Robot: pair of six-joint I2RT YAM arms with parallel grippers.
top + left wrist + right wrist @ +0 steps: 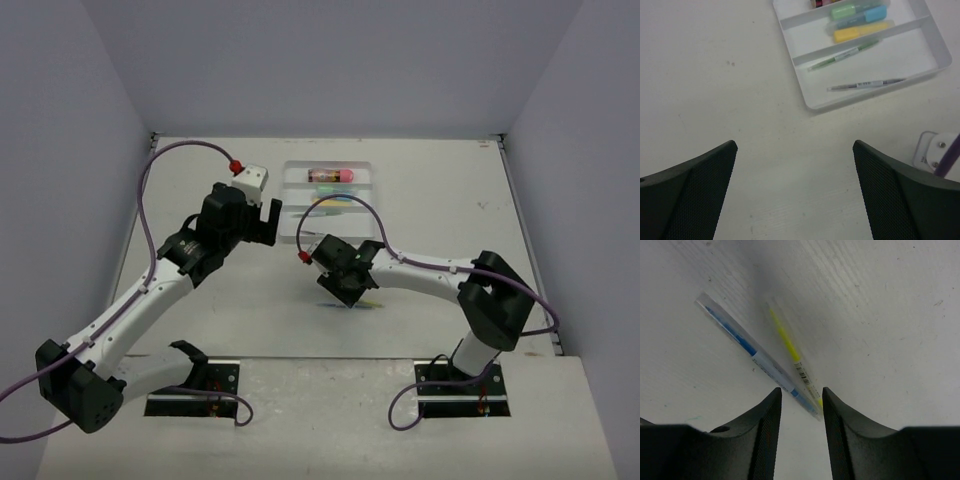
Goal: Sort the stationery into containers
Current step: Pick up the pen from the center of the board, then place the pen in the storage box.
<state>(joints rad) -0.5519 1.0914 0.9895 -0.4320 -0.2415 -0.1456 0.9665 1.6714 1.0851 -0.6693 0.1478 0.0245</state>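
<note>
The white three-compartment tray (pixel 376 170) lies at the table's far middle; in the left wrist view (pixel 805 95) it holds the pink tube (pixel 820 2), a mint-green highlighter (pixel 847 10), a light-blue highlighter (pixel 867 16), a yellow highlighter (pixel 860 31), a green pen (pixel 842 55) and a grey pen (pixel 867 84). My left gripper (pixel 794 145) is open and empty above bare table, just left of the tray. My right gripper (pixel 801 392) is low over the table, jaws narrowly apart. The near ends of a blue pen (pixel 747 347) and a yellow pen (pixel 790 347) lie between its fingertips.
The pink tube (pixel 330 176) shows in the tray's far compartment from above. The right gripper (pixel 350 285) works in front of the tray, near the table's middle. White walls enclose the table on the left, back and right. Part of the right wrist (pixel 940 150) shows near the tray's corner.
</note>
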